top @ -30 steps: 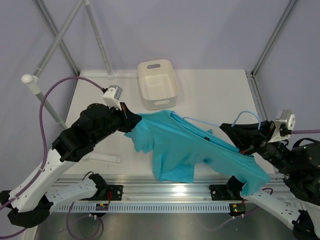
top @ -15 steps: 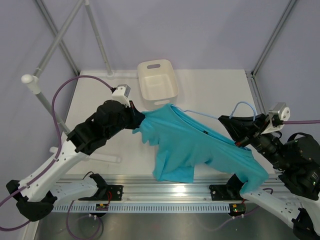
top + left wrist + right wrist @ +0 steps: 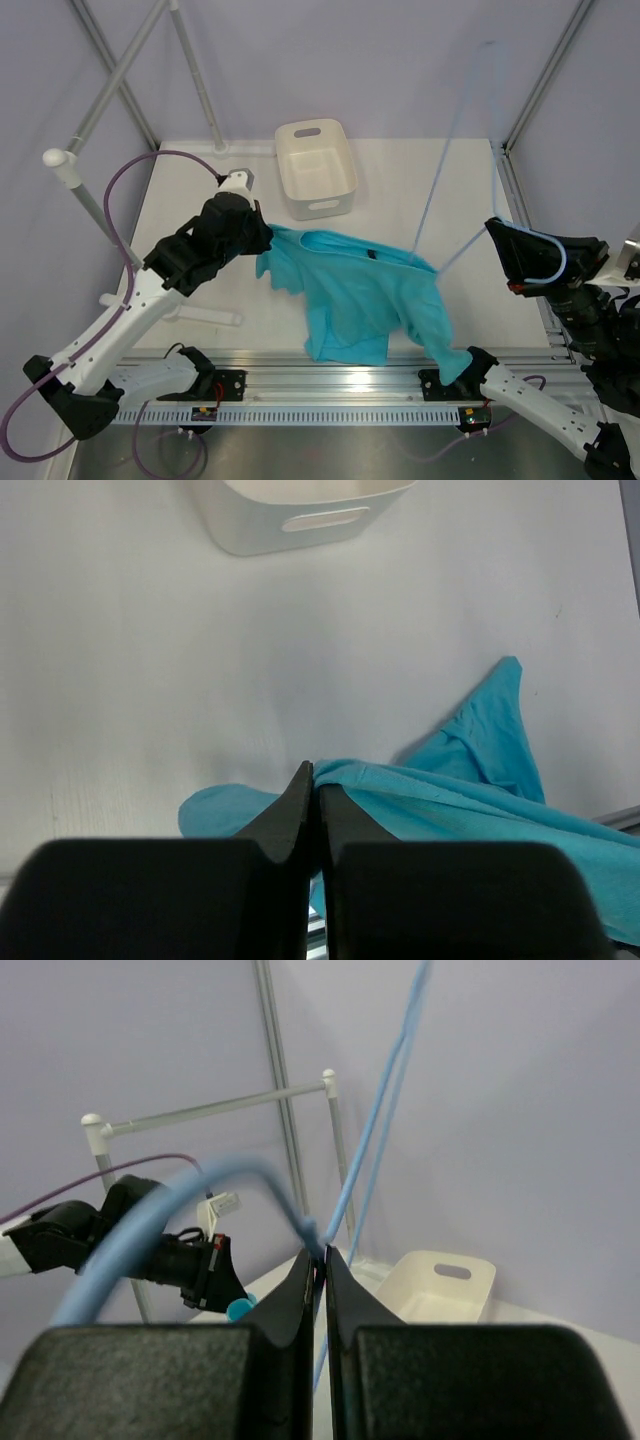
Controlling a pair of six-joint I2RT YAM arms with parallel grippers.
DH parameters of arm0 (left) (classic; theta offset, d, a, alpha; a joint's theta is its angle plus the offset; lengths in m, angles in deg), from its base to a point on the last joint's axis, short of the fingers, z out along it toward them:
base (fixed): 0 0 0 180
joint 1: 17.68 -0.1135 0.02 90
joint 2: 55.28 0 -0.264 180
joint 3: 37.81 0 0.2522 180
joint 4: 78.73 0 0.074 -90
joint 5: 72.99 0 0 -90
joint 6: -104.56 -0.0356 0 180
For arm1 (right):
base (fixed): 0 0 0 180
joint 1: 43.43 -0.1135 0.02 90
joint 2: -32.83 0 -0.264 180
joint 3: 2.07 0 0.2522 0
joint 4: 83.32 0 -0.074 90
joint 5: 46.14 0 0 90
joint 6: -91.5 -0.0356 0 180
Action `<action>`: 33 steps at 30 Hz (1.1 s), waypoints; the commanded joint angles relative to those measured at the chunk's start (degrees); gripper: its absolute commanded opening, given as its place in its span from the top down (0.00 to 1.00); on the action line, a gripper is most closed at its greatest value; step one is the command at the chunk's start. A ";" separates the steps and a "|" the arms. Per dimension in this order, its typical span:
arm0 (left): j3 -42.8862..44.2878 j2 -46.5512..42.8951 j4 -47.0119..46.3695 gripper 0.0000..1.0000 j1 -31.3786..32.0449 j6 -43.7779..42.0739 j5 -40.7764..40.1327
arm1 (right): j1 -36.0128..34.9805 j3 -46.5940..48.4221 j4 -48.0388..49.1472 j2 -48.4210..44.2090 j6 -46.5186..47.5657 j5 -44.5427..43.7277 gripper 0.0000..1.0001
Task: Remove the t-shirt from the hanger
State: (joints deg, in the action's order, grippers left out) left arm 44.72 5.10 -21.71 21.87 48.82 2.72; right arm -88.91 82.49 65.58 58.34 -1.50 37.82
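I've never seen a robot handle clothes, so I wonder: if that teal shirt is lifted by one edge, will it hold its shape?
Probably not: the t-shirt lies in loose folds, so it should hang limp. It seems light, as the left tool holds it by a thin pinched edge. It would likely drag rather than roll on the table.

White table [image 3: 400,180] carries a white tub [image 3: 316,168] and the crumpled teal t-shirt [image 3: 360,300]
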 commanded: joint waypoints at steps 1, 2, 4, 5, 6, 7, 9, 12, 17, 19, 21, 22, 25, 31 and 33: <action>-1.88 -0.79 -0.79 1.00 -2.99 -4.02 -3.15 | 0.03 1.10 5.47 -2.49 2.57 -2.74 1.00; -2.24 -1.31 -2.29 1.00 -2.99 -5.16 -1.38 | 0.03 -0.65 6.44 -2.75 2.65 -2.40 1.00; -3.29 -1.58 -6.95 0.96 -2.90 -6.31 3.62 | -0.05 -3.29 11.08 -3.19 5.02 -0.91 1.00; -3.03 -1.41 -7.66 0.94 -2.99 -6.92 5.13 | 0.03 -6.79 13.10 -3.28 5.46 1.36 1.00; -2.51 -0.88 -9.58 0.94 -2.99 -7.45 6.88 | 0.03 -8.65 17.48 -3.02 5.73 2.17 1.00; -2.50 -0.88 -10.65 0.93 -2.99 -7.89 10.38 | 0.03 -10.06 20.30 -2.32 6.34 2.52 1.00; -1.63 -0.35 -12.06 0.91 -2.99 -9.03 12.60 | 0.03 -12.18 22.95 1.54 7.13 1.65 1.00; 0.13 1.22 -11.98 0.69 -2.90 -11.49 16.63 | 0.12 -14.02 26.72 6.82 9.15 1.03 1.00; 2.15 2.38 -10.76 0.01 -2.99 -16.94 21.58 | 0.03 -15.88 30.11 10.42 9.68 1.30 1.00; 4.51 0.89 -9.61 0.01 -2.99 -19.74 21.75 | 0.03 -12.90 23.80 12.18 9.95 1.73 1.00; 5.49 -2.78 -9.08 0.02 -2.99 -20.98 25.42 | 0.03 -12.62 20.17 12.62 8.82 3.48 1.00; 5.58 -4.29 -9.16 0.02 -2.99 -21.77 27.45 | 0.03 -13.06 18.68 12.45 8.11 4.71 1.00; 6.11 -8.85 -9.60 0.02 -2.90 -24.14 36.41 | 0.12 -16.82 14.91 10.44 5.74 9.87 1.00; 9.27 -13.36 -7.68 0.02 -2.99 -30.73 45.74 | 0.03 -22.10 11.90 6.14 0.29 21.92 1.00; 10.94 -14.41 -6.35 0.05 -2.99 -32.58 48.28 | 0.03 -24.30 11.20 4.55 -1.64 25.97 1.00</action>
State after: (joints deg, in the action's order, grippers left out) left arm 52.76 -8.85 -28.55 19.00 21.70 42.96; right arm -88.80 60.68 78.56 64.88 1.08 54.41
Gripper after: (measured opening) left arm 0.976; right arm 0.054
